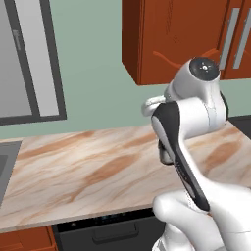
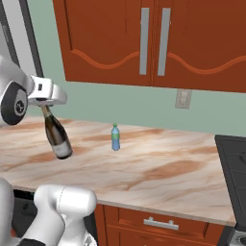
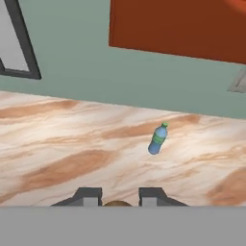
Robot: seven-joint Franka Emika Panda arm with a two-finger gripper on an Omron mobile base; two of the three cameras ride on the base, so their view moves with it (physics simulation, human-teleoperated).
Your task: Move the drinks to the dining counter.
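My gripper (image 2: 46,104) is shut on the gold-foil neck of the dark wine bottle (image 2: 57,137). The bottle hangs tilted above the left part of the marble worktop (image 2: 168,168), its base clear of the surface. In the hand view the bottle's gold top (image 3: 116,203) peeks between my fingertips (image 3: 90,196). The small blue plastic bottle (image 2: 115,137) with a green band stands upright near the wall, to the right of the wine bottle; it also appears as the blue bottle (image 3: 157,139) ahead of the hand. The dining counter is out of view.
Red-brown upper cabinets (image 2: 153,43) hang over the worktop. A black stove (image 2: 234,163) borders it on the right, a sink (image 1: 6,164) on the left. A dark dishwasher front (image 1: 108,228) sits below. My own arm (image 1: 188,132) blocks the left base view's right side.
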